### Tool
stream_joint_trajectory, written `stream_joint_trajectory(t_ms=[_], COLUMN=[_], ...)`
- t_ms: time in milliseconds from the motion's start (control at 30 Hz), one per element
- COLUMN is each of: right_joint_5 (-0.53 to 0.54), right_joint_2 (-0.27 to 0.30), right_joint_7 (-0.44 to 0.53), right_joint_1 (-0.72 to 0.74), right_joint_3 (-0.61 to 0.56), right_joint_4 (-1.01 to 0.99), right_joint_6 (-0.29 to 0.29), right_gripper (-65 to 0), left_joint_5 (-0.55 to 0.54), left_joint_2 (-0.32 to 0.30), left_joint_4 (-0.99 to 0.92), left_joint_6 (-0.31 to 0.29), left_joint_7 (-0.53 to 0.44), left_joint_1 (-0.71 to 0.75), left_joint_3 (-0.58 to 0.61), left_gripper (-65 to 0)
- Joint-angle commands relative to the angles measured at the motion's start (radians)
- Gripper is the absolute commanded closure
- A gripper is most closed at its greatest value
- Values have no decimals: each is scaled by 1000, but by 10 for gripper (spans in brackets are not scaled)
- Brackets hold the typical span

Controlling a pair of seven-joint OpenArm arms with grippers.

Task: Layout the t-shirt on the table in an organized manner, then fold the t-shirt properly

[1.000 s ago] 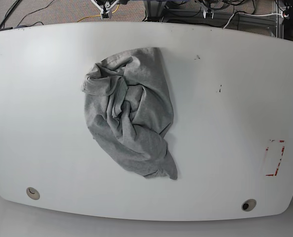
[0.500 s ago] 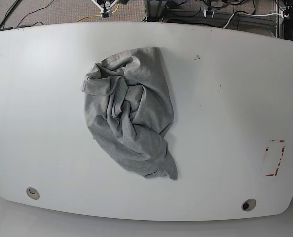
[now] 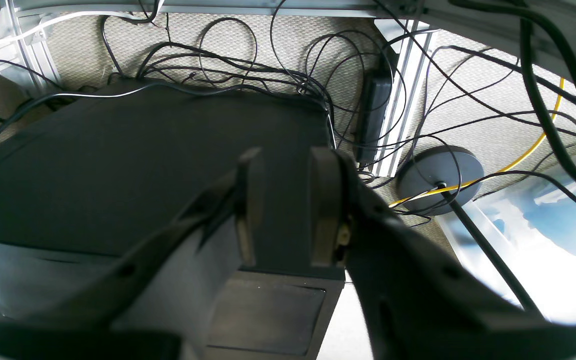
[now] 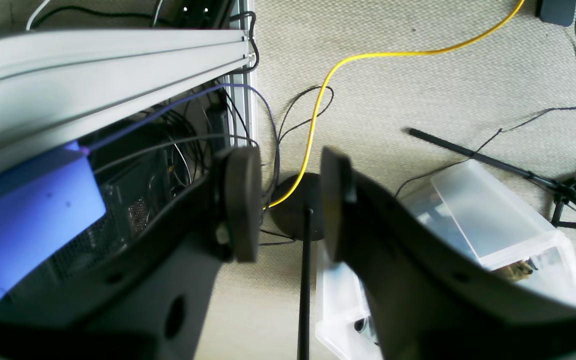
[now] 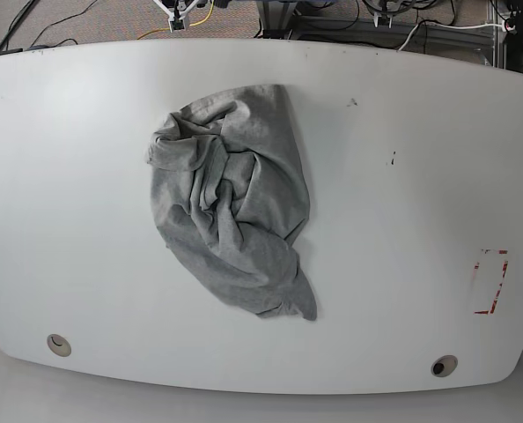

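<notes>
Your t-shirt [image 5: 231, 207] reads as soft matt heather-grey cloth, heavily creased. The surface [image 5: 402, 220] under it is smooth glossy white, with a few dark specks and a worn red tape mark [image 5: 490, 282]. Left gripper [image 3: 288, 210] fingers [image 3: 324, 205] look matt dark plastic, same on the right gripper [image 4: 288, 200]. Beyond the fingers you've got coarse woven beige carpet [image 4: 418, 85], brushed aluminium rail [image 4: 93, 55], a translucent plastic bin [image 4: 488, 215].

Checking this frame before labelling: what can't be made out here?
- t-shirt, base view: crumpled in a heap, so its sleeves, collar and any print are buried in its own folds.
- Both wrist views: aimed at floor cables, showing no table.
- Arms, base view: cut off by the top edge.
</notes>
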Motion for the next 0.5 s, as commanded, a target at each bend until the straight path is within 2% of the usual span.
stream_joint_trajectory(t_ms=[0,200,467], right_joint_5=[13,13,13], right_joint_2=[4,11,22], right_joint_7=[4,4,7], right_joint_1=[59,122,133], right_joint_3=[-19,-17,-15], right_joint_4=[-99,-245,-257], right_joint_6=[-5,-5,-5], right_gripper=[-190,-189,-189], left_joint_5=[3,3,6], left_joint_2=[-3,-3,-3], left_joint_4=[-69,-69,-69], left_joint_6=[3,3,3], left_joint_7=[-15,-15,-16], left_joint_1=[-38,-38,-38], left_joint_3=[-6,-6,-6], left_gripper=[-135,-135,-135])
